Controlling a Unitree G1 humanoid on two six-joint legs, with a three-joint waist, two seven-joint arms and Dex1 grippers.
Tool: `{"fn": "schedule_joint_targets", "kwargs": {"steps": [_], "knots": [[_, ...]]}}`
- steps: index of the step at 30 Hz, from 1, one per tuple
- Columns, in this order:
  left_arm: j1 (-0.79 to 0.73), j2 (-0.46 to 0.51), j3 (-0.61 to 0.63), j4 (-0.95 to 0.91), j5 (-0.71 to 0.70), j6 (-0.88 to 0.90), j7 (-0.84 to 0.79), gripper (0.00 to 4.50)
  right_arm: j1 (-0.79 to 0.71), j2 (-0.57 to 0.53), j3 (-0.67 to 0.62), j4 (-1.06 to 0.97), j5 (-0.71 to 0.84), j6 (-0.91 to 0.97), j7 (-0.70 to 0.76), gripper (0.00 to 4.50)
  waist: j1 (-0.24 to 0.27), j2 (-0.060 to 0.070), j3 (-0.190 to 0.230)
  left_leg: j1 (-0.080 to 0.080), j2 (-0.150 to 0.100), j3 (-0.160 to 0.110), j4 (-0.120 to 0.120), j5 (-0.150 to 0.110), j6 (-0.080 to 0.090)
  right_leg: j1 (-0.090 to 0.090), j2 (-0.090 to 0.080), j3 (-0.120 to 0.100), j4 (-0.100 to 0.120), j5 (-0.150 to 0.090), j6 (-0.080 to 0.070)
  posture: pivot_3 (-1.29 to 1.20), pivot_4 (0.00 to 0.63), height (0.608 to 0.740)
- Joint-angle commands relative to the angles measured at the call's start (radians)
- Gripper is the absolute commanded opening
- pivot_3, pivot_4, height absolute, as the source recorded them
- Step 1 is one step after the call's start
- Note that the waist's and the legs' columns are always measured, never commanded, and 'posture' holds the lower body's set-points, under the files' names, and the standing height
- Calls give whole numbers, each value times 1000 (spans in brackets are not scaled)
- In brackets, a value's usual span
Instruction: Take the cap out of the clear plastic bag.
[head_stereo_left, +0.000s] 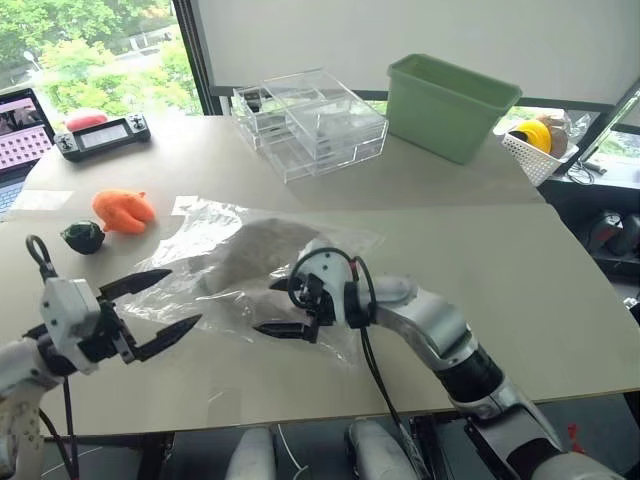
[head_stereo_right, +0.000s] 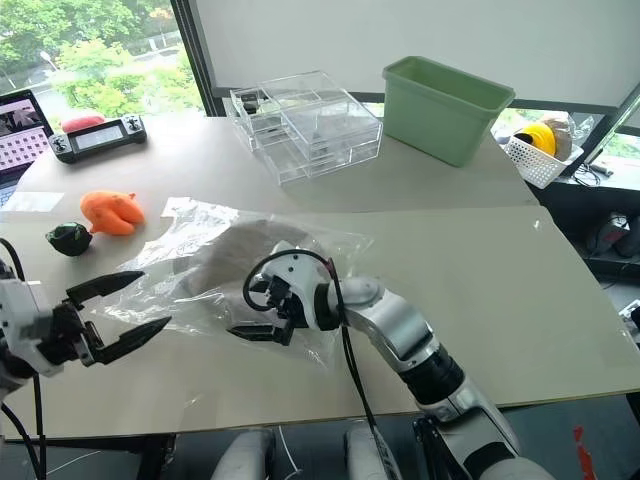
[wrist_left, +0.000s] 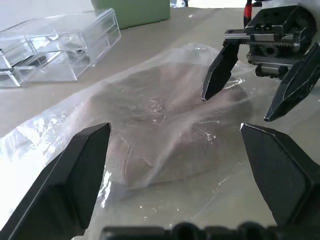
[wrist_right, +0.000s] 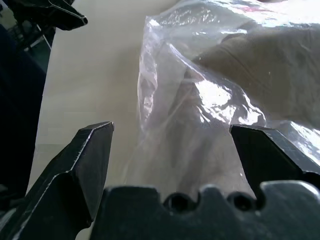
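Cap (head_stereo_left: 262, 252) lies inside the clear plastic bag (head_stereo_left: 215, 232) on the bench (head_stereo_left: 520, 290). Left end effector (head_stereo_left: 165, 305) is wide open beside the bag, holding nothing. Right end effector (head_stereo_left: 282, 307) is wide open over the bag, holding nothing.

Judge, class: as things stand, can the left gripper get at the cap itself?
Probably not directly. The left gripper stands open beside the clear plastic bag, but the cap lies wrapped in its film, so the fingers would meet plastic first.

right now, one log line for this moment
stage: approach | cap: inside bag, on table | left gripper: open, empty, beside bag | right gripper: open, over bag
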Motion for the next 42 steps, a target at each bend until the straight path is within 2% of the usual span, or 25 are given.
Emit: {"fn": "schedule_joint_targets", "kwargs": {"steps": [1,5,9,14,17,21,24,29,33,42], "knots": [[59,1,23,-50,-9,-36,16,4454,45,-42,-14,-88,-39,-140,44,4500,0,0,0,0,0,0,0,0,0,0,0,0,0,0,0,0,150,735],[85,18,17,-24,-8,-60,11,4454,48,-38,-3,-97,-45,-208,90,4500,-3,0,0,0,0,0,0,0,0,0,0,0,-1,0,0,0,150,735],[59,32,-7,5,-7,-63,21,4454,-18,30,44,-11,-71,-213,114,4500,-4,0,0,5,1,1,0,0,0,2,1,0,-1,-1,2,0,150,735],[39,35,-32,3,-17,-55,33,4454,-115,54,176,138,-286,-282,70,4500,-1,0,0,5,1,1,0,0,0,3,1,0,-1,-2,2,0,150,735],[43,34,-38,8,-23,-56,32,4454,-149,66,268,226,-456,-250,-20,4500,0,0,0,5,1,0,-1,0,0,2,1,0,-1,0,-1,0,150,735],[56,31,-43,-4,-27,-56,33,4454,-154,76,277,292,-572,-207,-102,4500,-1,0,0,6,1,1,-4,0,0,2,1,0,0,0,-3,0,150,735],[51,28,-50,7,-20,-64,36,4454,-133,67,278,316,-598,-180,-96,4500,-1,0,0,8,1,1,-4,0,0,3,1,0,0,-1,-2,0,150,735],[41,20,-78,20,-6,-78,46,4454,-87,90,247,308,-536,-100,-34,4500,3,1,-1,15,1,0,-4,0,0,12,1,0,-1,-4,1,0,150,735],[30,22,-91,31,-5,-86,50,4500,-71,93,237,310,-527,-92,-7,3488,3,1,-1,19,1,0,-5,0,0,17,1,0,-4,-5,3,0,150,735],[7,33,-111,57,-5,-94,48,4500,-68,84,228,322,-548,-106,-1,480,2,1,-1,19,1,0,-6,0,0,17,1,0,-6,-5,3,0,150,735]]}}
